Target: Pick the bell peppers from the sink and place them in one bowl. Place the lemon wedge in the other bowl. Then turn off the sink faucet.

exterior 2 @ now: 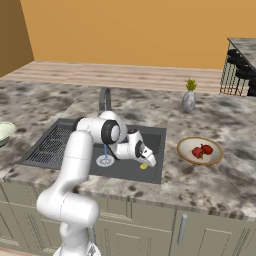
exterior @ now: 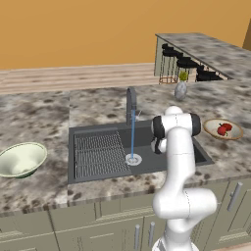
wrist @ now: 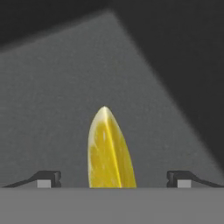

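The yellow lemon wedge (wrist: 109,148) lies on the dark floor of the sink (exterior: 147,166), and also shows as a small yellow lemon wedge (exterior 2: 144,166) in the right base view. My gripper (wrist: 113,180) is open and low over it, one fingertip on each side with gaps to the wedge. In the right base view the gripper (exterior 2: 148,161) reaches down into the sink's right end. Both red bell peppers (exterior 2: 201,150) lie in the shallow tan bowl (exterior 2: 183,150) on the right counter. The green bowl (exterior: 22,159) sits at the far left. Water runs from the faucet (exterior: 131,103).
A ridged rack (exterior: 98,154) fills the sink's left half, and the round drain (exterior: 133,159) sits under the water stream. A grey vase with a plant (exterior: 181,89) stands behind the sink to the right. Black bar stools (exterior: 176,61) stand beyond the counter.
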